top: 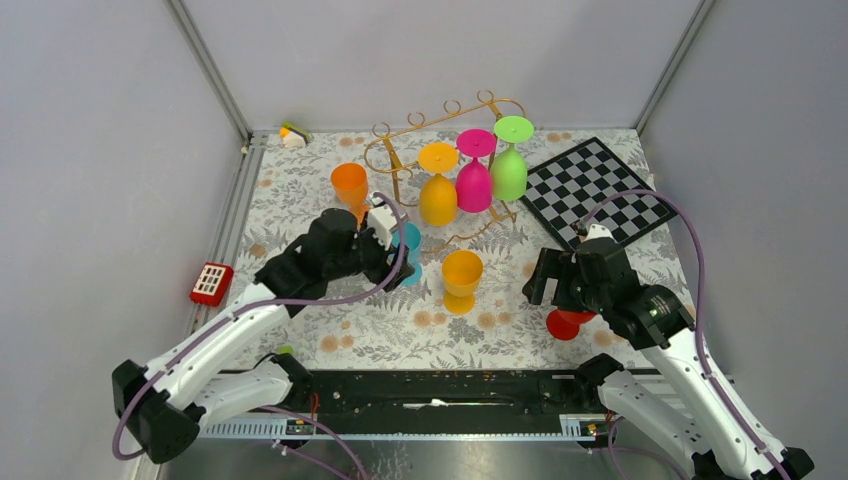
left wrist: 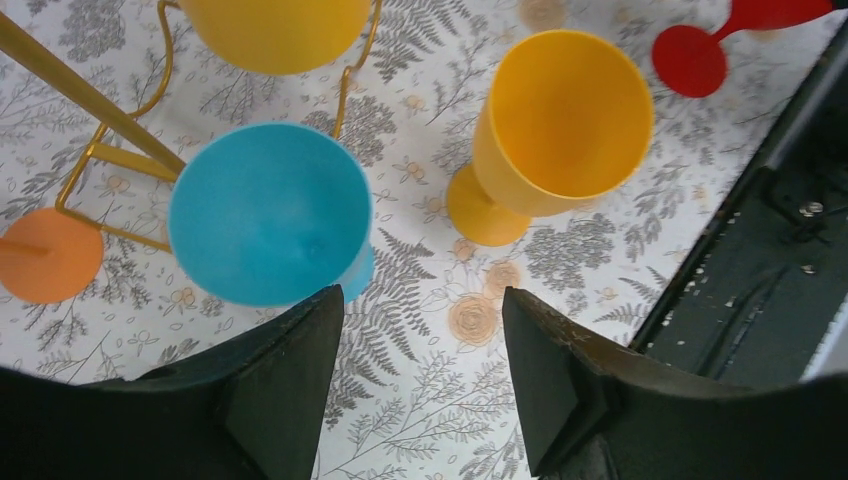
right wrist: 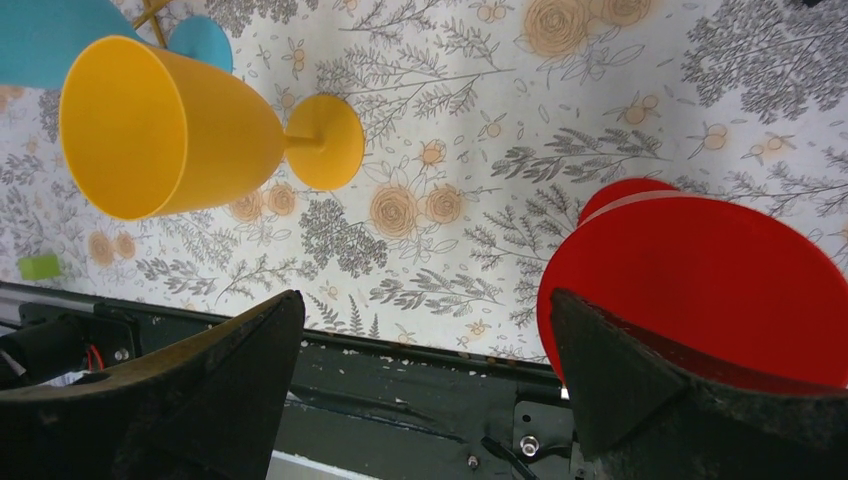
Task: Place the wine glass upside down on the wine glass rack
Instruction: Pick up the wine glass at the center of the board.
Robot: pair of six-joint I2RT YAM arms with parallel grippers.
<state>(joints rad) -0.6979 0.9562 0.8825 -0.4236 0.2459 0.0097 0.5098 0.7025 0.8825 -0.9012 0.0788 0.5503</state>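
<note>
The left gripper (left wrist: pixel 422 292) is open, its two dark fingers (left wrist: pixel 290 380) well apart with only the flowered tablecloth (left wrist: pixel 420 420) between them. It holds nothing. A blue glass (left wrist: pixel 265 215) stands upright just ahead of the finger on the left of the frame. Its rim meets that fingertip in the wrist view, but I cannot tell whether they touch. Behind the blue glass, in the upper left of that frame, runs a bar of the gold wire rack (left wrist: pixel 80 88).

In the top view the rack stands at the upper middle of the table. Three glasses hang on it upside down, side by side: an amber one (top: pixel 438 190), a pink one (top: pixel 474 178) and a green one (top: pixel 510 165). An orange glass (top: pixel 350 185) stands upright just left of the rack. A yellow glass (top: pixel 462 278) stands upright in the middle of the table, between the two grippers.

The right gripper (right wrist: pixel 428 296) is spread wide and holds nothing. A red glass (right wrist: pixel 700 280) sits just beside the finger on the right of its frame. Whether they touch, I cannot tell. A checkerboard (top: pixel 595 190) lies at the upper right of the table.
</note>
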